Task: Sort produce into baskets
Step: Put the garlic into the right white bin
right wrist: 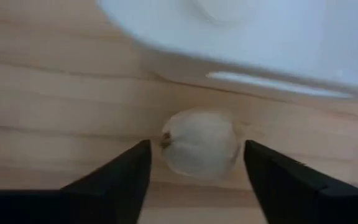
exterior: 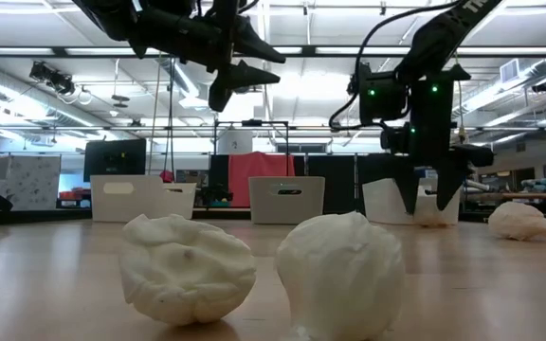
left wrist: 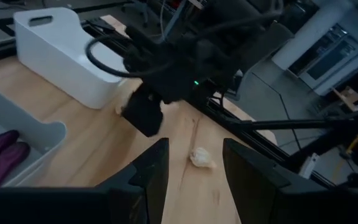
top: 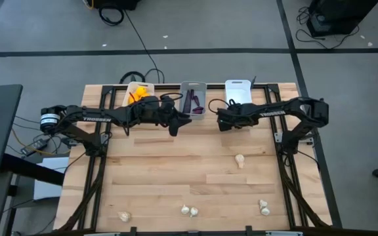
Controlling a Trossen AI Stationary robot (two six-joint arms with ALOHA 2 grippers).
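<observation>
Three baskets stand in a row at the table's far edge: a white basket [top: 138, 94] with orange fruits, a grey basket [top: 193, 98] with purple pieces [left wrist: 5, 152], and a white basket [top: 238, 92]. My right gripper [right wrist: 197, 180] points steeply down, just in front of that right-hand white basket [right wrist: 247, 37]. It is open, and a garlic bulb [right wrist: 201, 144] lies on the wood between its fingers, which stand on either side of the bulb with a small gap each. My left gripper [left wrist: 194, 180] hovers open and empty, high in front of the grey basket [left wrist: 17, 134].
More garlic bulbs lie loose on the table: one [top: 240, 160] at mid right, and several along the near edge [top: 125, 216] [top: 189, 210] [top: 264, 208]. Two of them fill the foreground of the low view [exterior: 188, 265] [exterior: 339, 275]. Bare wood lies between them.
</observation>
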